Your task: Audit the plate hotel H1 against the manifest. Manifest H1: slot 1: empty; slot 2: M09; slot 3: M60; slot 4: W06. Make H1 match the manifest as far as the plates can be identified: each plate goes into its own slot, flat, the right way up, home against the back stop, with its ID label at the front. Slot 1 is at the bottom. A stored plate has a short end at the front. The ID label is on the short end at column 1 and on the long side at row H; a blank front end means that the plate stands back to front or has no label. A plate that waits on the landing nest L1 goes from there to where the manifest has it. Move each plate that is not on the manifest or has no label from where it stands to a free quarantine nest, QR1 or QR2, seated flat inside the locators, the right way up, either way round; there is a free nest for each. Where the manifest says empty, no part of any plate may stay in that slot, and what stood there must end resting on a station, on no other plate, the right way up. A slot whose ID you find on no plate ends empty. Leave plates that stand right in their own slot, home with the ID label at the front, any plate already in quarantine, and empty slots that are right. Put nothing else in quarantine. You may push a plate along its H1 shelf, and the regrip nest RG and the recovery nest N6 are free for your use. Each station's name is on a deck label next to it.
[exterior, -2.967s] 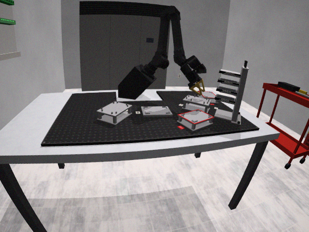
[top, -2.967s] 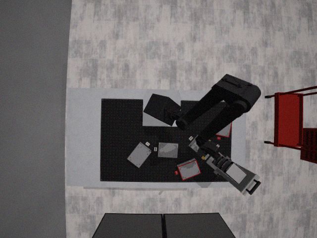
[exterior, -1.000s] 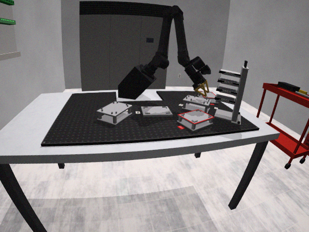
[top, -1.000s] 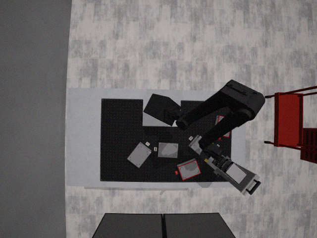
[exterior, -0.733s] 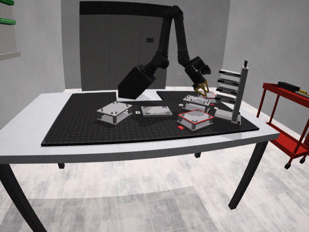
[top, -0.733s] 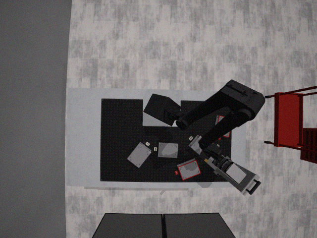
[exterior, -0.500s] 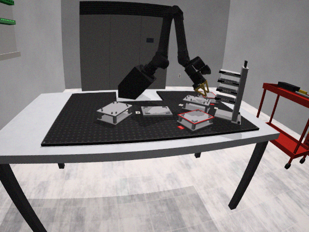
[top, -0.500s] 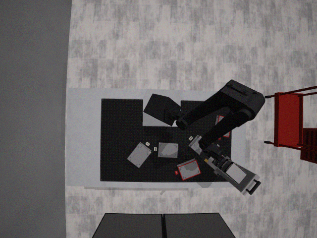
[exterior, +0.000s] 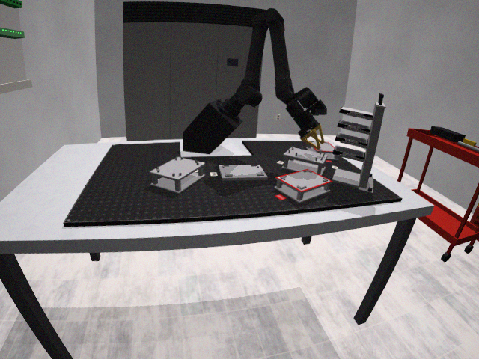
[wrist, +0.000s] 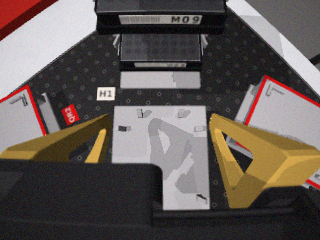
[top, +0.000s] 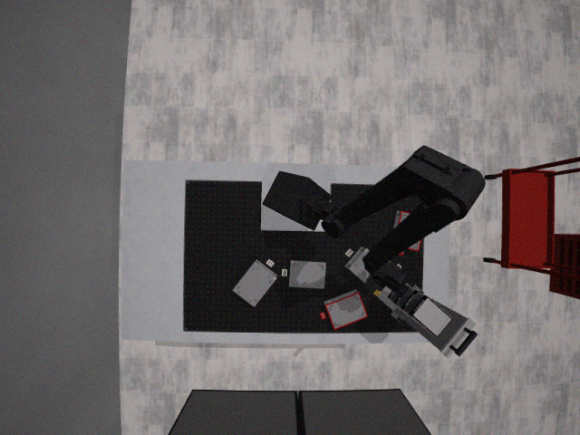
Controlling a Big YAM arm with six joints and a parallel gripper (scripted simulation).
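The plate hotel H1 [exterior: 358, 143] stands at the right of the mat, with dark plates on its shelves. In the wrist view a plate with the front label M09 [wrist: 160, 17] sits above another dark plate [wrist: 161, 50], whose well grid shows and whose front end I cannot read. The H1 deck label [wrist: 106, 93] lies in front. My gripper [wrist: 160, 119] is open and empty. It hangs over an empty grey nest [wrist: 160, 150] in front of the hotel, and also shows in the exterior view [exterior: 312, 139] and from above [top: 383, 287].
A red-framed nest with the QR2 label [wrist: 70, 115] is at the left [exterior: 303, 181]. A second red-framed nest [wrist: 285, 120] is at the right. Two grey nests [exterior: 177, 171] [exterior: 242, 170] stand mid-mat. A red cart [exterior: 444, 185] stands beyond the table.
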